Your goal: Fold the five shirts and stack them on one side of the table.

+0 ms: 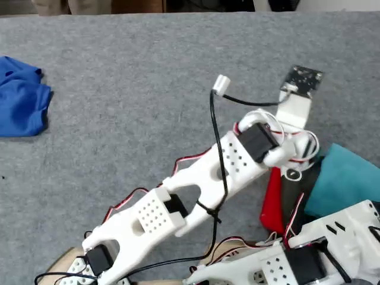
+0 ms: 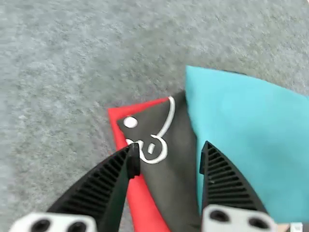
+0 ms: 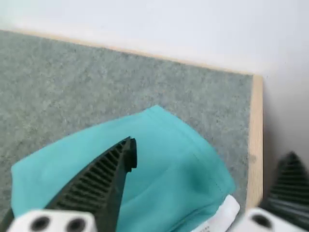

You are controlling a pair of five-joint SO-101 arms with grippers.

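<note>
High view: folded shirts are stacked at 4 o'clock on the grey surface (image 1: pixel 119 59). The teal shirt (image 1: pixel 347 178) lies uppermost, the black shirt (image 1: pixel 295 199) beneath it and the red shirt (image 1: pixel 273 205) lowest. A blue shirt (image 1: pixel 21 101) lies bunched at 9 o'clock, well apart from the stack. My left gripper (image 2: pixel 169 157) hangs over the black shirt, jaws spread, empty. My right gripper (image 3: pixel 207 159) hangs above the teal shirt, jaws wide apart, empty.

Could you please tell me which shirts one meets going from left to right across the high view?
blue shirt -> red shirt -> black shirt -> teal shirt
</note>
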